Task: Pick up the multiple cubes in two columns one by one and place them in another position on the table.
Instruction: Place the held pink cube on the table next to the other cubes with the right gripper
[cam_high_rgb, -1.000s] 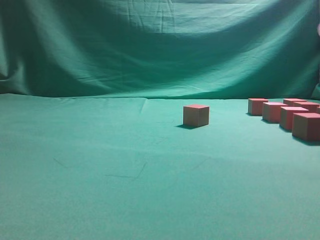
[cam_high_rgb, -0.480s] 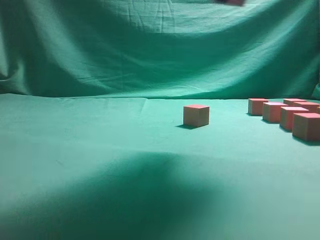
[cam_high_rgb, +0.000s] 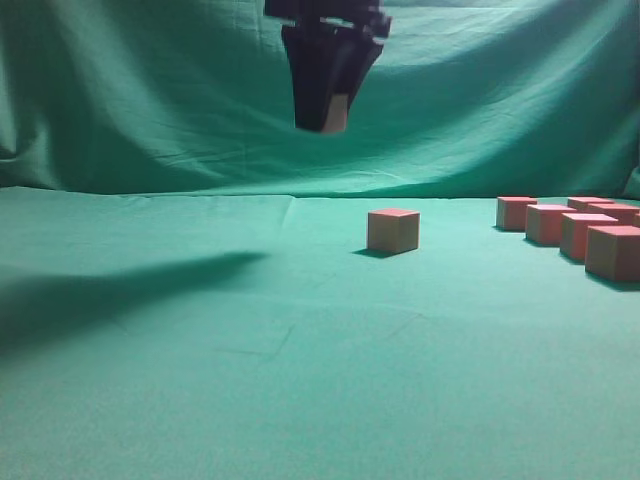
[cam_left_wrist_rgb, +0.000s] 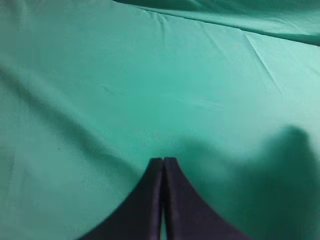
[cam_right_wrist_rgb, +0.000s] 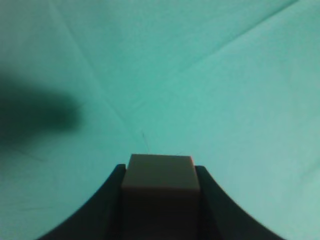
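- Exterior view, far left: long dark shadow (cam_high_rgb: 120, 290) lying across the teal table (cam_high_rgb: 300, 400), draped green backdrop (cam_high_rgb: 150, 100) behind.
- Upper centre-left: right gripper (cam_high_rgb: 325, 125) hanging high above the table, black jaws pointing down, clamped on a held cube (cam_high_rgb: 336, 113) whose tan side peeks out between the fingertips.
- Centre: lone cube (cam_high_rgb: 392, 230) resting flat on the cloth, pink top up, well apart from the others and lower right of the raised gripper.
- Right edge: cluster of cubes (cam_high_rgb: 575, 230) standing close together in two short columns near the back of the table, the nearest one partly cut off by the frame; exact count cannot be told.
- Left wrist view: left gripper (cam_left_wrist_rgb: 163, 161) seen from above, both black fingers pressed together with nothing between them, over bare wrinkled cloth with a soft shadow to the right.
- Right wrist view: same held cube (cam_right_wrist_rgb: 161, 175) wedged squarely between the two black fingers (cam_right_wrist_rgb: 107, 200), tan face toward the camera, a thin pink edge at its far end, cloth well below and a dark shadow at left.
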